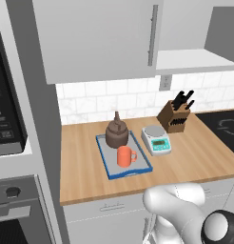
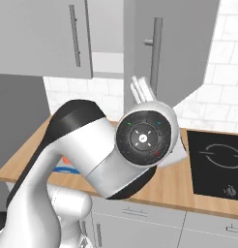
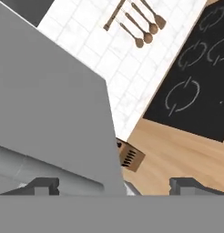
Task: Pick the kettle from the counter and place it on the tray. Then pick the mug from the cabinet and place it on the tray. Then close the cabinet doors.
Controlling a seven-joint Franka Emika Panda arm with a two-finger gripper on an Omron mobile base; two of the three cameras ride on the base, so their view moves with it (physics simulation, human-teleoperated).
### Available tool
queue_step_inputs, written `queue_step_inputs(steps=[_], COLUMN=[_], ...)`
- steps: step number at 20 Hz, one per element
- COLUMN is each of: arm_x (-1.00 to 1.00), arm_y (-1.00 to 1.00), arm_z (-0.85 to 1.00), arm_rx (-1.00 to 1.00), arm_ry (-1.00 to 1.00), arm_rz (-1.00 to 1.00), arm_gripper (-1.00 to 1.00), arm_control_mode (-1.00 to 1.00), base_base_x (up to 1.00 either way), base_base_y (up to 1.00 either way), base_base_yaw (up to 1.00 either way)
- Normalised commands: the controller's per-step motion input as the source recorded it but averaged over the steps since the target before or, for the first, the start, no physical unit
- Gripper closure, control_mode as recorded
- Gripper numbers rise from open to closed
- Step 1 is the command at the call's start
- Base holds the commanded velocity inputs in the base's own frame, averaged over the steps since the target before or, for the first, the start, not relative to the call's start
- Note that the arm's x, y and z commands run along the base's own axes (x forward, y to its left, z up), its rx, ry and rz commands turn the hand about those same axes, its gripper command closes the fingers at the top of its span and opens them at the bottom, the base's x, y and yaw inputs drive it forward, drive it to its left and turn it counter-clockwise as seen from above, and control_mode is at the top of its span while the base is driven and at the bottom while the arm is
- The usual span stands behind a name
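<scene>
Gripper (image 3: 114, 184) closest to cam, jaws spread wide, nothing held; right cabinet door (image 3: 54, 127) sits just ahead betw. the tips, slightly left. Its bar handle (image 3: 45, 170) runs crosswise near left fingertip (image 3: 43, 185); in right base view door stands swung out, long axis vertical. Left door (image 1: 97, 38) looks shut. Kettle (image 1: 116, 132) & mug (image 1: 125, 156) already on tray (image 1: 105, 158), on counter (image 1: 195, 157). Judgement: next push goes against open panel's face.

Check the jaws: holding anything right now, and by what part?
Nothing held. The gripper has its jaws wide open beside the right cabinet door. The kettle and mug sit on the tray.
</scene>
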Motion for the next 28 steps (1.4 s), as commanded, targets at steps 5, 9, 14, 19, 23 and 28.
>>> queue_step_inputs(steps=[5, 9, 14, 19, 23, 28], arm_x=[0.55, 0.72, 0.84, 0.74, 0.78, 0.79], arm_y=[0.56, 0.52, 0.41, 0.42, 0.38, 0.41], arm_z=[-0.14, -0.23, -0.17, -0.2, -0.18, -0.08], arm_rx=[-0.11, -0.08, -0.02, -0.08, -0.11, -0.14], arm_ry=[0.0, 0.02, 0.04, 0.0, 0.0, 0.0], arm_rz=[0.14, 0.14, 0.15, 0.14, 0.14, 0.05], arm_gripper=[-1.0, -1.0, -1.0, -1.0, -1.0, -1.0], arm_control_mode=[-1.0, -1.0, -1.0, -1.0, -1.0, -1.0], base_base_x=[0.0, 0.0, 0.0, 0.0, 0.0, 0.0], base_base_y=[0.0, 0.0, 0.0, 0.0, 0.0, 0.0], base_base_yaw=[0.0, 0.0, 0.0, 0.0, 0.0, 0.0])
